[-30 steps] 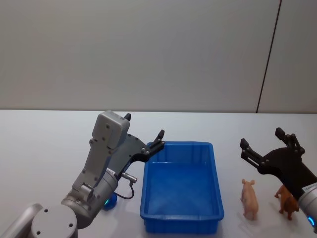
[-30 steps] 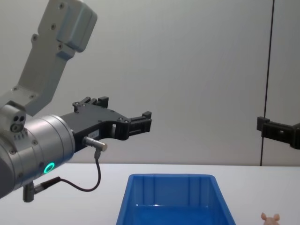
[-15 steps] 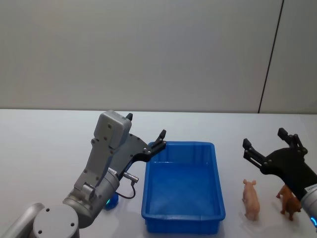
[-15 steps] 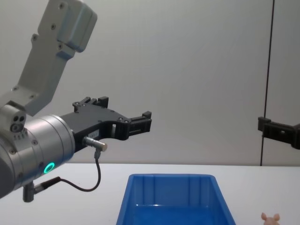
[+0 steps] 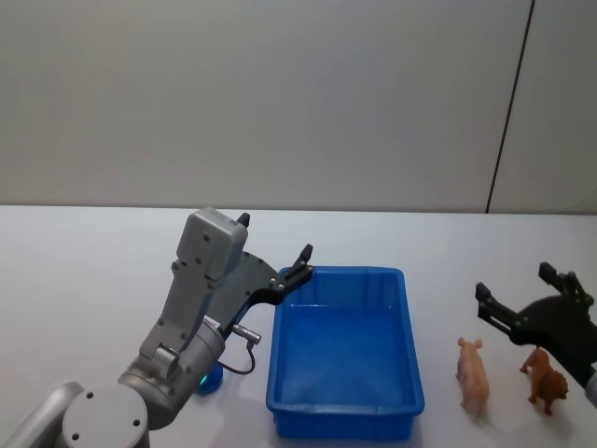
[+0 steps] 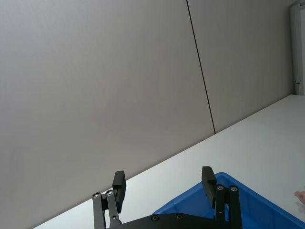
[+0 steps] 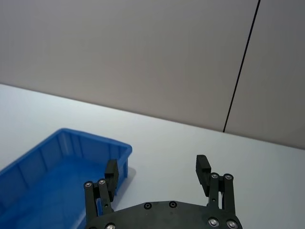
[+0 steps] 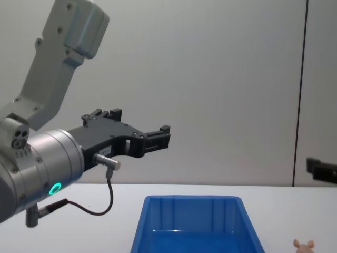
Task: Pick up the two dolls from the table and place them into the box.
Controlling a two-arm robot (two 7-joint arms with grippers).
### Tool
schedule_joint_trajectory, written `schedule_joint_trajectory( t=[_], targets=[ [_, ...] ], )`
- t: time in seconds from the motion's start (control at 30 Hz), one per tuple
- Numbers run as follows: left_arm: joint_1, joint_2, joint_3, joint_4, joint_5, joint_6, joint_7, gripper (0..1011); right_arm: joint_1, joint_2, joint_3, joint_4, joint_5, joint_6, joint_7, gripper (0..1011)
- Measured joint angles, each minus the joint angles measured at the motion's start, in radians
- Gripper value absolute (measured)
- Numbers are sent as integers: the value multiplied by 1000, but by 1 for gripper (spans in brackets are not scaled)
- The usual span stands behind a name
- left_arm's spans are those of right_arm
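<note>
Two dolls wait on the table (image 5: 84,271), and neither is in the box (image 5: 341,408) yet. The pig (image 5: 471,375) stands upright near the table's front edge, toward its right side, just beside the box's right wall but apart from it. A brown animal (image 5: 546,381) stands close on the pig's other side, nearer the right edge. The blue toy (image 5: 212,378) lies near the front edge on the box's left side, mostly hidden behind the left arm. The box is empty and sits mid-table with its long side running from front to back.

The right claw (image 5: 515,282) hovers above and slightly behind the pig and the brown animal, its fingers spread wide and holding nothing. The right wrist view shows those open fingers (image 7: 202,167) with the box's corner beyond them. The left claw (image 5: 274,235) is raised by the box's back left corner, also open and empty, and looks idle.

The step in hand seems to be the right arm's reach for the brown animal. To do it well, the claw should keep moving away from the box until it is centred over the brown animal, not over the gap between the two figures. It should then come straight down with one finger on each flank. The finger on the inner side has little room, so a slanted descent could knock the pig or tip the brown animal. Closing low on the body, rather than on the ears or legs, should give the steadier hold.
</note>
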Motion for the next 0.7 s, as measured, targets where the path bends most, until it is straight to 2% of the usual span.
schedule_joint_trajectory(
  t=[0.3,0.7],
  targets=[
    [0,0,0,0,0,0,0,1003,-17,34,18,16,2,79,27,1001],
    [0,0,0,0,0,0,0,1003,-25,55,28,50,-1,178,39,1001]
  ],
)
